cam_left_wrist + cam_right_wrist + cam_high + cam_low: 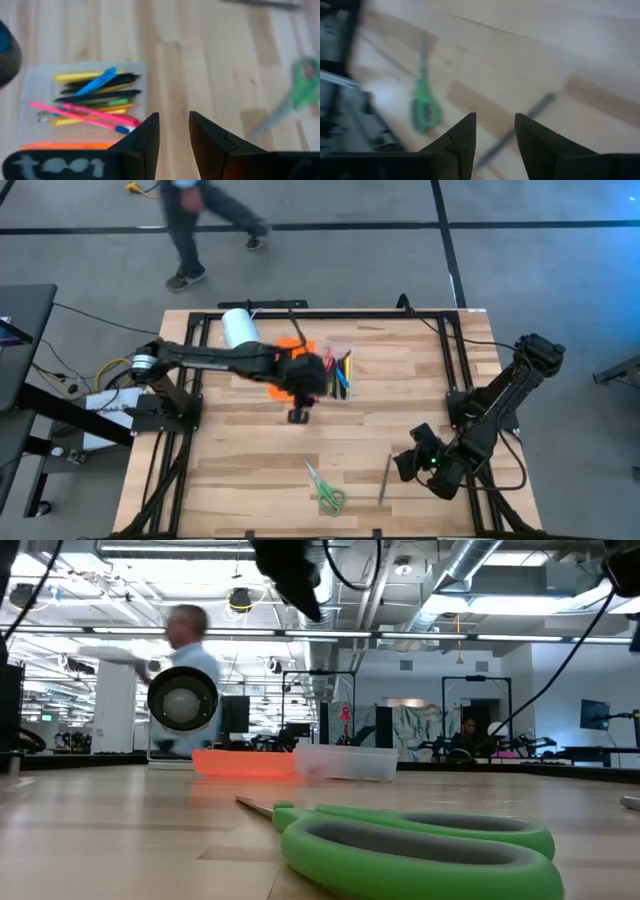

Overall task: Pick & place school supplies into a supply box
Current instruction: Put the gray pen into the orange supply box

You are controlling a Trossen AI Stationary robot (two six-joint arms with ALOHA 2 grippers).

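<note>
Pens (pixel 95 97) blurred in clear tray (pixel 35 80), left gripper (pixel 174 131) parted and empty beside it, right gripper (pixel 495 132) parted, empty, scissors (pixel 325 490) cut off in low view.

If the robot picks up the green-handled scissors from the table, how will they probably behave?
The green-handled scissors lie flat on the light wooden table, so they probably will not roll. Their thin metal blades look stiff and smooth, perhaps slippery in a pinch. The thick plastic handle loops seem the bulkier end, so a grip at the blades may let them tilt.

Pens and pencils (pixel 92 97) are lying in the supply box (pixel 338 369); scissors (pixel 325 489) are lying well apart, nearer the table's front edge.
</note>
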